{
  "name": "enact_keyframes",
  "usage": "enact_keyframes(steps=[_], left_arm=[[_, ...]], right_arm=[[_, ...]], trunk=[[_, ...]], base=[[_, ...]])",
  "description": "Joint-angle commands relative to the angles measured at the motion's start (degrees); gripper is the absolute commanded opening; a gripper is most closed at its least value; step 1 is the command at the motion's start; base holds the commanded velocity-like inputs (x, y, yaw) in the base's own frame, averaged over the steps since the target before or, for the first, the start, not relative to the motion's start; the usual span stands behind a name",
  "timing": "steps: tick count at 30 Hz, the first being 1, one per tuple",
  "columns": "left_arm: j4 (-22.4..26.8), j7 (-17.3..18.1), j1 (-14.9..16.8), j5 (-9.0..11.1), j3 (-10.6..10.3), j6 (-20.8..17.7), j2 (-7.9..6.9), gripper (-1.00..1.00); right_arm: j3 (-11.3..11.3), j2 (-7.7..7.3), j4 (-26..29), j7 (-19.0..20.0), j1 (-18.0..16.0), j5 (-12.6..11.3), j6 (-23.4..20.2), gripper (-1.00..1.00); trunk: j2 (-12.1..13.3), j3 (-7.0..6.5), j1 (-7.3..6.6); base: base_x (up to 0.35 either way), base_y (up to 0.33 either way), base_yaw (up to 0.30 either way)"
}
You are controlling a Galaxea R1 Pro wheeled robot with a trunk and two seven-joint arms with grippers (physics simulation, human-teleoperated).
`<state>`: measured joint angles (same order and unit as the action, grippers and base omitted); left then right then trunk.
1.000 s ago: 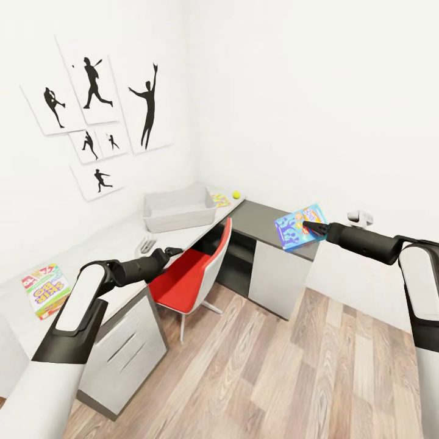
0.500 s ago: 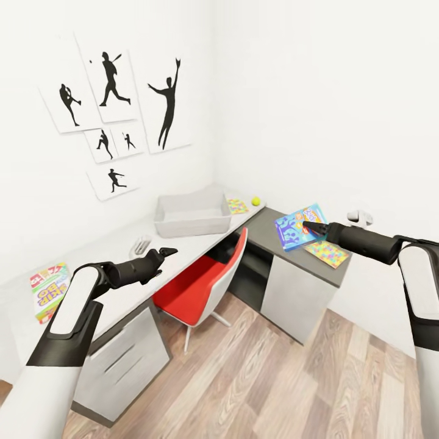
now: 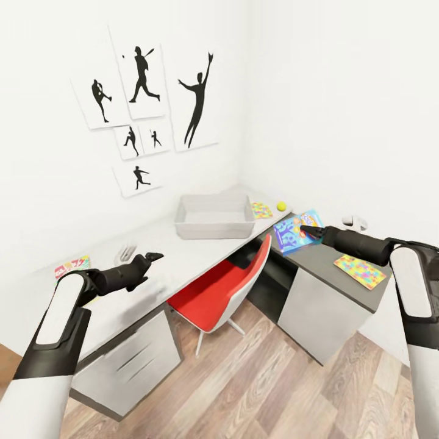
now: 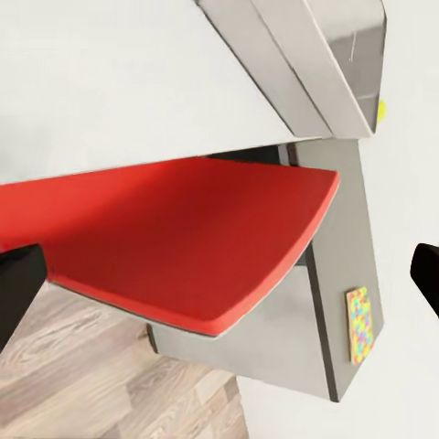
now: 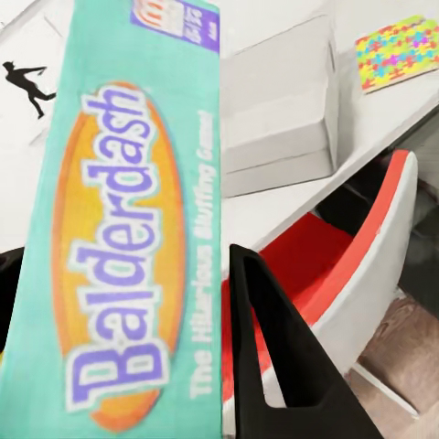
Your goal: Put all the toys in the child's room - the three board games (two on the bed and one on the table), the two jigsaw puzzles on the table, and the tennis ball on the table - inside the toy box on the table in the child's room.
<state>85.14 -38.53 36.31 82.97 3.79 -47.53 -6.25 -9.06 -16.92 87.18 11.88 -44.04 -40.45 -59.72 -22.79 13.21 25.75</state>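
My right gripper (image 3: 305, 230) is shut on the small blue board game (image 3: 295, 231), held in the air over the corner where the table (image 3: 183, 256) meets a dark cabinet. Its "Balderdash" lid (image 5: 128, 238) shows close up, with a finger (image 5: 274, 357) on either side of it. On the table's far end stand the grey toy box (image 3: 214, 217), a jigsaw puzzle (image 3: 261, 210) and the tennis ball (image 3: 281, 206). A second puzzle (image 3: 360, 271) lies on the cabinet. Near the left end lies a green-white board game (image 3: 72, 266). My left gripper (image 3: 149, 258) hangs open over the table.
A red chair (image 3: 225, 286) is tucked under the table, its seat (image 4: 183, 238) below my left gripper. The dark cabinet (image 3: 323, 259) stands at right. A small white part of each arm shows by its gripper. Wood floor lies in front.
The whole picture has shifted right, so the camera has turned. The second puzzle on the cabinet has come into view. The right gripper still holds the blue game.
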Motion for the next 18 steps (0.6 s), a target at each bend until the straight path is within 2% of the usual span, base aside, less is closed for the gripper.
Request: enact_keyframes(steps=[1,7,9,18], left_arm=[[0.05,-0.80,0.04,0.60,0.10,-0.10,0.05,1.00],[0.11,-1.49,-0.05,0.62,0.28,-0.11,0.13,1.00],[0.11,-1.56,-0.03,0.57,0.27,-0.11,0.14,1.00],[0.09,-1.73,-0.01,0.09,0.25,-0.11,0.26,1.00]], right_arm=[[-0.09,0.45,-0.42,0.20,-0.08,0.15,-0.28,-1.00],[-0.08,3.14,-1.94,-1.93,-0.13,0.33,-0.28,-1.00],[-0.09,3.56,-1.84,-2.38,-0.04,0.34,-0.28,-1.00],[-0.40,3.93,3.08,-2.53,0.53,-0.09,-0.28,-1.00]], trunk=[[-0.13,0.16,0.03],[-0.13,0.43,0.03],[-0.13,0.48,0.03],[-0.13,0.53,0.03]], base=[[0.052,-0.001,0.259],[0.223,0.000,0.252],[0.308,0.000,0.139],[0.335,-0.002,0.032]])
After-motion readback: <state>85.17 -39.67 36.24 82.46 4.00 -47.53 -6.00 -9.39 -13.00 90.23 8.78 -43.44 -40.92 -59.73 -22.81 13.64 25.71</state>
